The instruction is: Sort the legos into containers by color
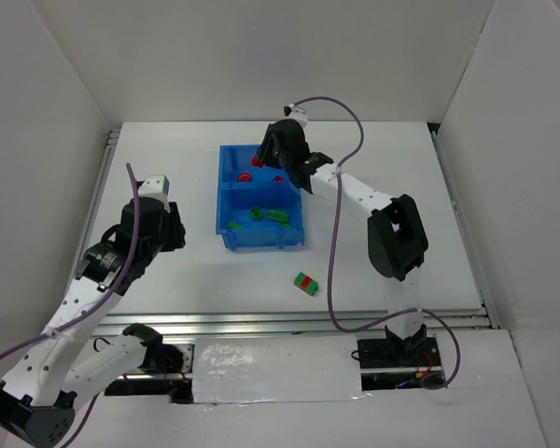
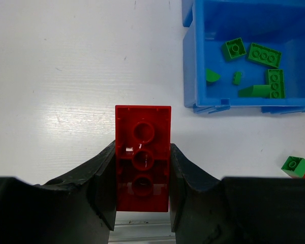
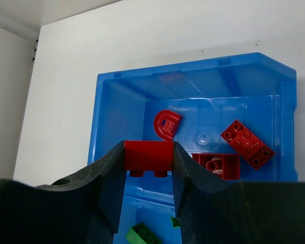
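The blue bin stands mid-table with two compartments. Its far compartment holds red legos. Its near compartment holds green legos. My left gripper hovers over bare table left of the bin, shut on a long red brick. My right gripper is above the far compartment, shut on a small red brick. A red-green pair lies on the table in front of the bin; it also shows in the left wrist view.
White walls enclose the table on the left, back and right. A metal rail runs along the near edge. The right arm's purple cable hangs near the red-green pair. The right arm's elbow stands right of the bin.
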